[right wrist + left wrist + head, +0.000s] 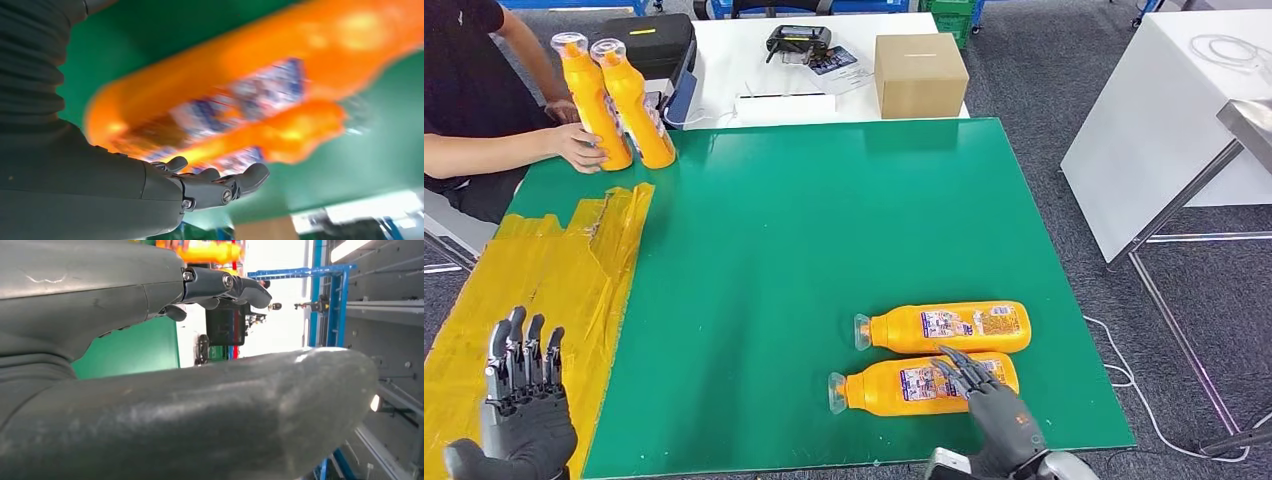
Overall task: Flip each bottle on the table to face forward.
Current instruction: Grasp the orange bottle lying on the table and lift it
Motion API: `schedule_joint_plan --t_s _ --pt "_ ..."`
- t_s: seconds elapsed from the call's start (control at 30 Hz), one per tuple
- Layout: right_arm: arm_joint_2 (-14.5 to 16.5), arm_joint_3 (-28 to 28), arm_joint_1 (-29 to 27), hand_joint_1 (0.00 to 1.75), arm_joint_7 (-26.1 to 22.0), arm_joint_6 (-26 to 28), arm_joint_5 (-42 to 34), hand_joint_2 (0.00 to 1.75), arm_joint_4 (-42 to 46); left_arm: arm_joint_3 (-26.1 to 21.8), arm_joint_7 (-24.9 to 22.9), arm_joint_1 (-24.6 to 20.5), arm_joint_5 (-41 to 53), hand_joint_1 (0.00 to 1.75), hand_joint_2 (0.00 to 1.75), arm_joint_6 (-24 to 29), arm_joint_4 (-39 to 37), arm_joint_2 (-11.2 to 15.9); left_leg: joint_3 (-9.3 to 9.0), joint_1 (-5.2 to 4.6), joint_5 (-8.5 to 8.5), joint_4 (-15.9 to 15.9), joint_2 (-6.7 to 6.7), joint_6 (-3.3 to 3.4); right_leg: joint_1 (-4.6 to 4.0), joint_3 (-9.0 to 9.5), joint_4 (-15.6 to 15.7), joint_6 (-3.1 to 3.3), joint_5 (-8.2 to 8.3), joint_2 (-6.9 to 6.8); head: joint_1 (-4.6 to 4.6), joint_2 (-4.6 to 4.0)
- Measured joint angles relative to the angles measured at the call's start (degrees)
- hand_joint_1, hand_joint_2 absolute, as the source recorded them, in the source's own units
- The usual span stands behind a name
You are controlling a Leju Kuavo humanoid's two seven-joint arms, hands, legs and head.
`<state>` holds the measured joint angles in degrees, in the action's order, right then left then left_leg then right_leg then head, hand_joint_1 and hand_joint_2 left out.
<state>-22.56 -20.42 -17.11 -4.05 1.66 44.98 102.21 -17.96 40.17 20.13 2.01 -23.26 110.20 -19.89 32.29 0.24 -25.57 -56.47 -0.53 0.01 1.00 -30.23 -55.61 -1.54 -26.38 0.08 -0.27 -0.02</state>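
Both the left hand [522,385] and the right hand [989,398] are dark grey, with jointed fingers [508,340], small silver screws at the knuckles, and ribbed grey wrist covers.

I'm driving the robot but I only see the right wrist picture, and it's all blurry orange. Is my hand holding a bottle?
Observer: Not yet. In the head view the right hand reaches over the nearer orange bottle, fingers stretched out, not wrapped around it.
Operator: Are there more bottles far away?
Observer: Yes, two upright orange bottles stand at the table's far left corner, with a person's hand on one.
Operator: Where's my other hand?
Observer: The left hand is raised above the yellow tape, holding nothing.
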Motion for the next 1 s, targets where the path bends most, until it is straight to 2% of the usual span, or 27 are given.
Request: schedule_joint_plan --t_s 0.23,0.53,1.0 --pt "-4.19 1.27 -1.87 0.0 1.4 -1.16 -1.99 1.75 0.95 -1.09 0.0 -0.02 -0.37 0.0 0.0 -0.65 0.01 0.0 -0.05 0.02 0.0 0.0 0.0 0.0 -0.01 0.01 0.0 0.0 0.0 0.0 -0.03 0.0" --pt "-11.31 1.47 -3.14 0.0 4.49 -2.91 -7.56 1.75 2.67 -2.26 0.0 -0.36 -0.43 0.0 0.0 -2.98 0.18 0.0 -0.05 -0.02 0.0 0.0 0.0 0.01 0.01 0.06 0.01 -0.01 0.0 0.0 0.0 0.0" --pt "-11.69 1.68 -0.03 0.0 4.03 -3.69 -5.58 1.75 1.92 -2.26 0.0 -0.32 -0.39 0.0 0.0 -3.57 0.57 0.0 -0.08 0.0 0.01 0.0 0.0 0.02 0.0 0.07 0.0 -0.01 0.0 0.0 -0.02 0.0"
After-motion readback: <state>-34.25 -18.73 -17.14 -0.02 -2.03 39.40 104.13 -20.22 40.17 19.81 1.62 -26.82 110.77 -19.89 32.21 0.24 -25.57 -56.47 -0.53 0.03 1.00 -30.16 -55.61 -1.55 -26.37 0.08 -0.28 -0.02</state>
